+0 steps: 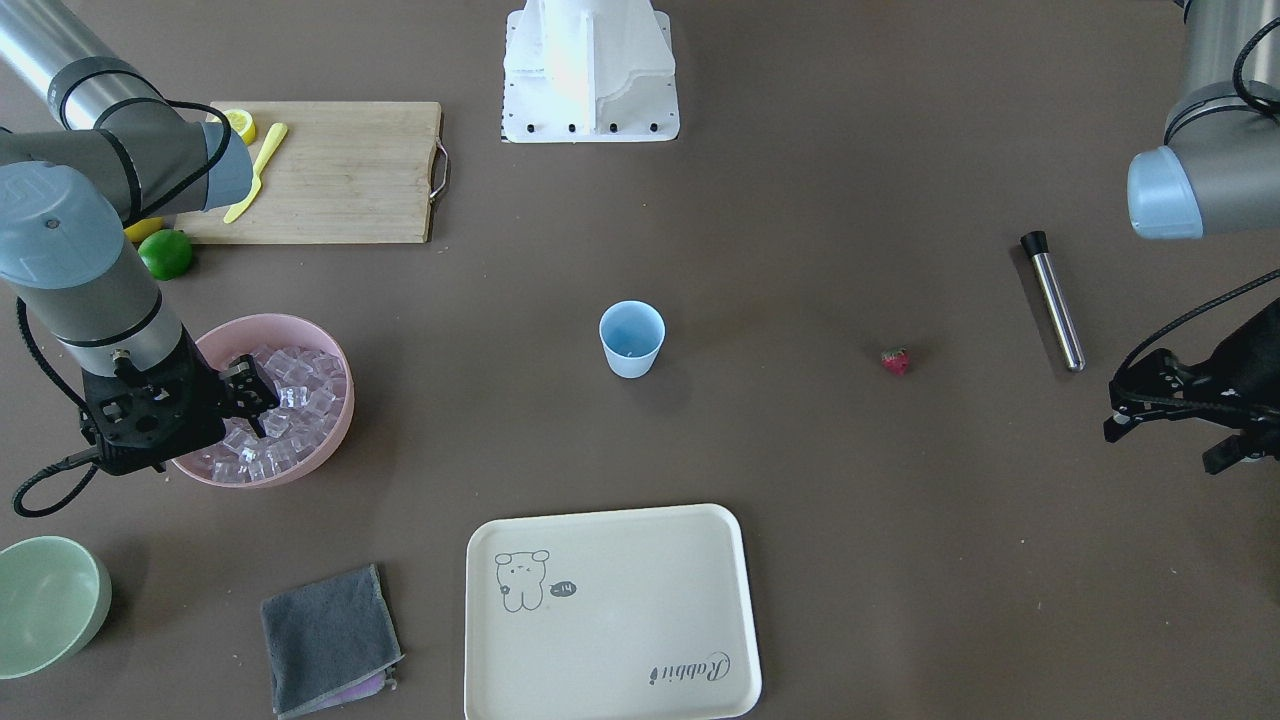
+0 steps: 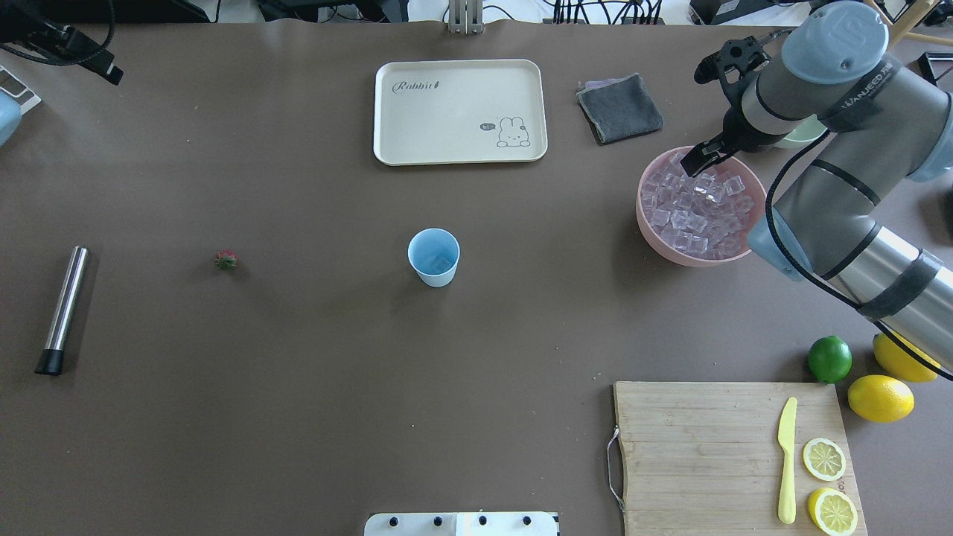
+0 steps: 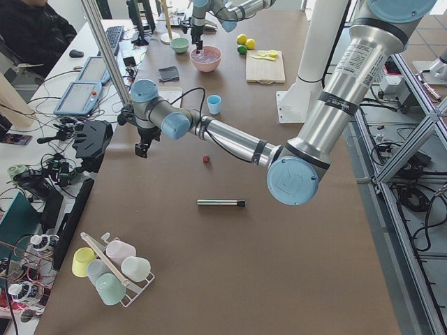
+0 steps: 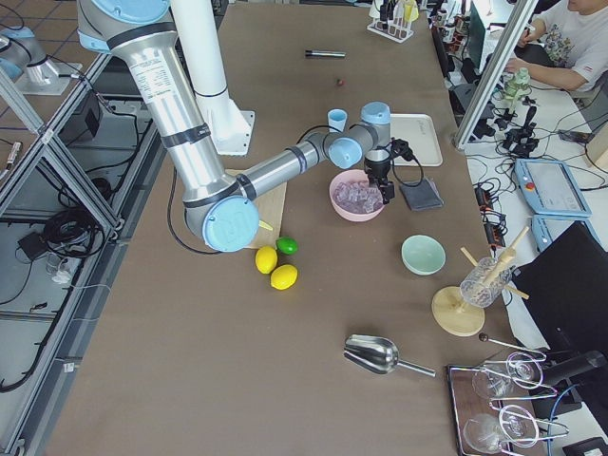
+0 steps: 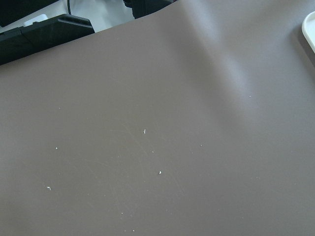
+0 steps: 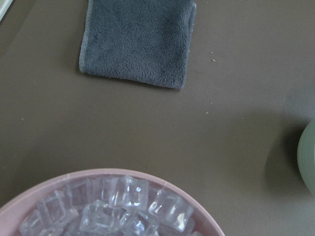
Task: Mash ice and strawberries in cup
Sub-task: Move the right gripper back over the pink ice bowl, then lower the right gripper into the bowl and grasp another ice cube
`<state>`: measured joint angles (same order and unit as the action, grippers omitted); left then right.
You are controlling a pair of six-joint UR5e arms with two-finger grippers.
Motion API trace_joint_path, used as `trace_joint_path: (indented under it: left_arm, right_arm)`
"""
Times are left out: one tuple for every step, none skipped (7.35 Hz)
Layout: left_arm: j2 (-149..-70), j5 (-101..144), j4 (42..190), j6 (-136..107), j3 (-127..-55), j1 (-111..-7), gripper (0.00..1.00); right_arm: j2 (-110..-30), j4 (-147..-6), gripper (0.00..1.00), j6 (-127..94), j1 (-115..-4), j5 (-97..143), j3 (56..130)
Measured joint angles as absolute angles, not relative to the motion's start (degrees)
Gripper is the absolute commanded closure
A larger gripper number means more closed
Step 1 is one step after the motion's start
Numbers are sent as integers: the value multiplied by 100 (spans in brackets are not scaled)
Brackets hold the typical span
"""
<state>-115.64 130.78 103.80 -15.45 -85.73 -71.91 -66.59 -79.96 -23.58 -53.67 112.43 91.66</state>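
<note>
Bright, even room light; the cup (image 1: 631, 338) casts a soft shadow on the table (image 1: 800, 250) (the white base (image 1: 590, 70) glares), and the wrist pictures are slightly blurred.

Table (image 2: 298, 417): is carrying everything on its brown surface.
Centre: cup (image 2: 433, 257) is standing upright; strawberry (image 2: 225, 260) and steel muddler (image 2: 62, 309) are lying well apart.
Edges: tray (image 2: 447, 119), grey cloth (image 2: 620, 108), pink bowl (image 2: 654, 242), cutting board (image 2: 692, 447), lime (image 2: 829, 359) are resting.
</note>
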Motion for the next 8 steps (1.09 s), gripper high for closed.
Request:
trace_joint_path:
  left_arm:
    - [-11551,13078,10382,-1551,-8582,-7190,2]
    - [-11538,13078,10385,-1552,-8587,-7191,2]
    - [-11532,13078,10387,-1550,-8590,-7192,2]
    - [-11535,13078,10388,-1550,-8584,-7192,2]
    - [-11546,13078,10388,-1553,-8572,-7189,2]
    - [-11558,13078,10389,-1555,-8558,-7184,2]
    - [-11561,13078,10389,-1555,-8549,-7182,2]
    - [-11558,13078,10389,-1554,-8546,-7182,2]
  right_arm:
    - [-6703,-7955,2,-2367,-5364,11257,9187]
    - [-6733,-7945,2,-2387,-5349,11273,9237]
    - [-6773,-7940,5,-2409,-5317,11279,9277]
    - [-6823,-7936,10,-2442,-5268,11276,9301]
    - [-6878,-7940,17,-2469,-5228,11275,9355]
    - [-6907,-7960,18,-2487,-5206,11285,9451]
    - [-6944,-7966,19,-2507,-5186,11295,9520]
    - [-6990,-7964,19,-2523,-5173,11298,9567]
